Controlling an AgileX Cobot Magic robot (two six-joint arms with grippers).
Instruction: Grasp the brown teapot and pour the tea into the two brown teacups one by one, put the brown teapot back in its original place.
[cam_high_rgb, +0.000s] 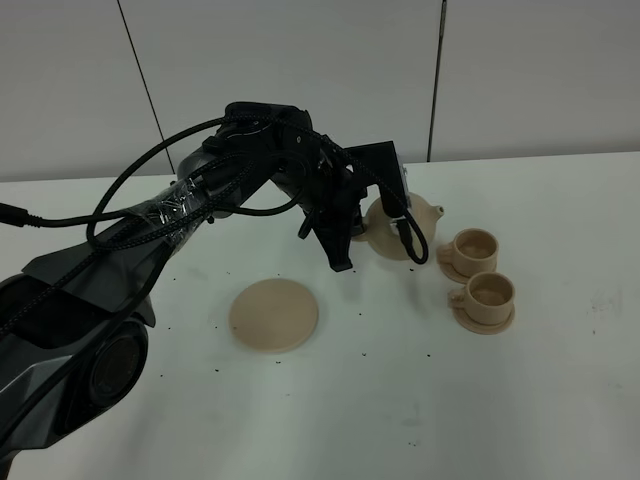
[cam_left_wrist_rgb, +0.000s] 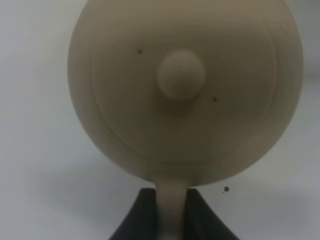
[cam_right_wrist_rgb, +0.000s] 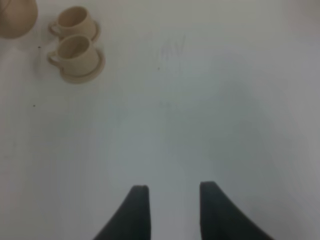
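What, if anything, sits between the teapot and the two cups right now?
Nothing visible. The left gripper grips the handle of the brown teapot, spout toward the far teacup, with only table surface between them. The near teacup beside it is equally unobstructed.

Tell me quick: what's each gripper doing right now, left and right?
Left gripper: shut on the handle of the round beige-tan ceramic teapot.
Right gripper: open, holding nothing.
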